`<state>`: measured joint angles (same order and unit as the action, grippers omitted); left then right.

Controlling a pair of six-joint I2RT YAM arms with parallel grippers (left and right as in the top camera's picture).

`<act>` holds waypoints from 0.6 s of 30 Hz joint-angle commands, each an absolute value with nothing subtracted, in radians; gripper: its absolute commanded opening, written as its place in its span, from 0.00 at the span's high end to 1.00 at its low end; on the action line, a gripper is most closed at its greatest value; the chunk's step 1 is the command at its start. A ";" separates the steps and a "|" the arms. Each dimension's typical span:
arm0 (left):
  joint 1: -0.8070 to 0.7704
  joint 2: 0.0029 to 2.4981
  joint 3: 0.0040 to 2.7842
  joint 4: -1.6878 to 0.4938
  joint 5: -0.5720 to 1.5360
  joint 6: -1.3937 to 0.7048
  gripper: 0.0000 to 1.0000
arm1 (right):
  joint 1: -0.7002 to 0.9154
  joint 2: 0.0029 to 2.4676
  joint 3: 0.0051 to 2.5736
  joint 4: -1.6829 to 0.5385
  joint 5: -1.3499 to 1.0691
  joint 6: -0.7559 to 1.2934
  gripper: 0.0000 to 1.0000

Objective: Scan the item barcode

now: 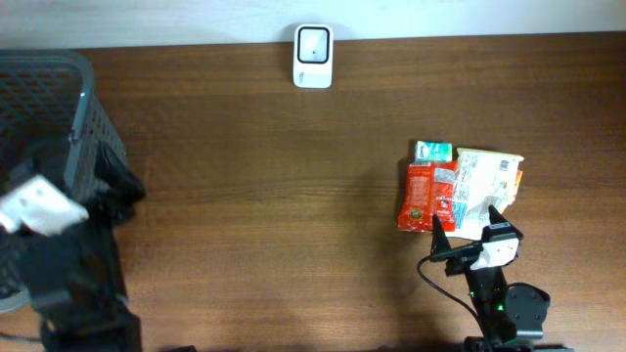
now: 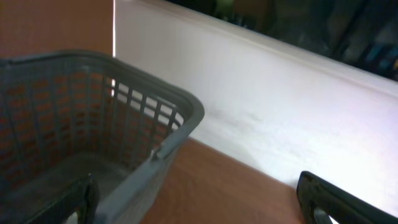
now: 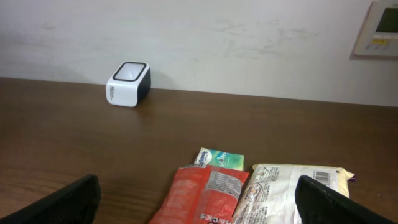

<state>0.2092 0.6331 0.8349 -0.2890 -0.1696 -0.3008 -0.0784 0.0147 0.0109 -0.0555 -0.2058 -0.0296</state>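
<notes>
1. The snack packs lie in a little pile on the right side of the desk (image 1: 245, 205). There is a red packet (image 1: 419, 196), a white packet (image 1: 479, 186) and a small green pack (image 1: 433, 151). They touch each other, so a grab at one could drag a neighbour along.
2. The white packet shows a barcode (image 3: 323, 176) facing up. The packets look thin and crinkly. A bad pinch could bend that barcode or hide it.
3. The right end effector (image 1: 468, 219) hangs at the near edge of the pile, spread wide and holding nothing. If it goes too low, its fingers could hit the desk.
4. The scanner (image 1: 313, 57) sits well apart, at the far edge of the desk. Its window faces up, so a barcode that is carried facing up may not be read.
5. The left end effector (image 2: 199, 205) is spread wide too, with nothing in it. It is right by the grey basket (image 2: 155, 124) and could bump the rim.
</notes>
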 commanded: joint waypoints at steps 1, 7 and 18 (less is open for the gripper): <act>0.205 0.480 0.614 -0.178 -0.150 -0.307 0.01 | -0.072 0.006 0.006 -0.061 -0.198 -0.025 0.01; 0.143 0.267 0.332 -0.009 -0.158 -0.306 0.01 | -0.072 0.006 0.006 -0.061 -0.198 -0.025 0.02; 0.120 0.078 0.113 0.097 -0.157 -0.306 0.01 | -0.072 0.006 0.006 -0.061 -0.198 -0.025 0.01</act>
<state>0.1246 0.1184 0.1505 0.0917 -0.1650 -0.3042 -0.0784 0.0147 0.0109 -0.0555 -0.2062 -0.0292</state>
